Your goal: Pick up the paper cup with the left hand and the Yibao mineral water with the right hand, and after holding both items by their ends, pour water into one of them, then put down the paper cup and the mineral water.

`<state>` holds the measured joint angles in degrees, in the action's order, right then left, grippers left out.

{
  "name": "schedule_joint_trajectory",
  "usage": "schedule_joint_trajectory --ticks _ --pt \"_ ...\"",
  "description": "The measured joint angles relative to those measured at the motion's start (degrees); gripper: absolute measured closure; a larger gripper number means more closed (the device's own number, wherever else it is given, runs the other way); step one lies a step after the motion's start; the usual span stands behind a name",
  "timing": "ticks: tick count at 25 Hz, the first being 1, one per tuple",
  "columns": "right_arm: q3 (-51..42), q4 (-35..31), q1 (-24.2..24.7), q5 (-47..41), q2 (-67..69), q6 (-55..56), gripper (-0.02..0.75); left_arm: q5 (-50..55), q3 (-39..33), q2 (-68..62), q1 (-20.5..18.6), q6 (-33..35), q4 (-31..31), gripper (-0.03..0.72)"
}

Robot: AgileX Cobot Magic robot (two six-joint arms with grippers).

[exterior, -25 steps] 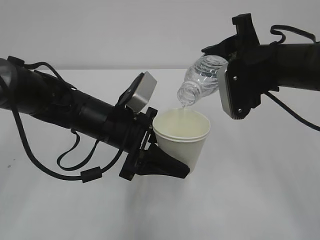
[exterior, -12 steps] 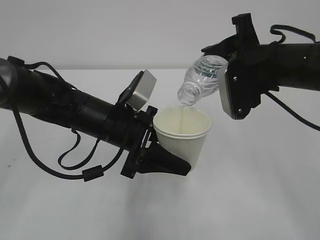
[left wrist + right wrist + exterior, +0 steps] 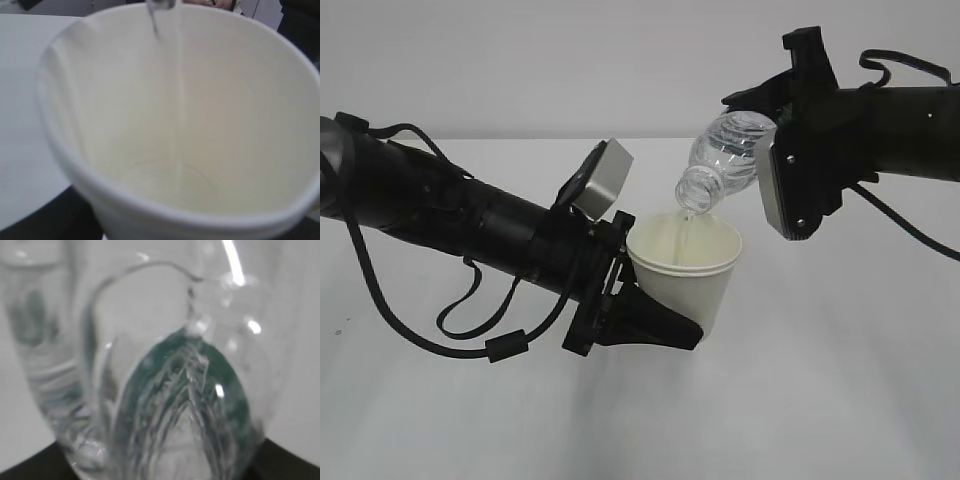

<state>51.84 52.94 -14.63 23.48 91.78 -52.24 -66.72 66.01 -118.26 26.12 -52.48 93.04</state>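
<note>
Here, tilted Yibao mineral water (image 3: 725,150) pours into the paper cup (image 3: 685,270) (held aloft).

1. The small cream-white paper cup (image 3: 685,268) looks matt and smooth, with a rolled rim.
2. The clear ribbed plastic bottle (image 3: 722,158) above the cup is glossy and catches glints.
3. The white table (image 3: 820,400) under the cup is matt and smooth.
4. The grey square block (image 3: 603,179) left of the cup has a dull satin finish.
</note>
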Motion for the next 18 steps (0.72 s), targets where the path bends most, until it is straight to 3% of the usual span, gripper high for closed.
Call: schedule_joint_trajectory --ticks 18 --pt "0.0 -0.1 0.0 0.17 0.0 -0.11 0.337 0.0 0.0 0.0 0.0 0.0 -0.02 0.253"
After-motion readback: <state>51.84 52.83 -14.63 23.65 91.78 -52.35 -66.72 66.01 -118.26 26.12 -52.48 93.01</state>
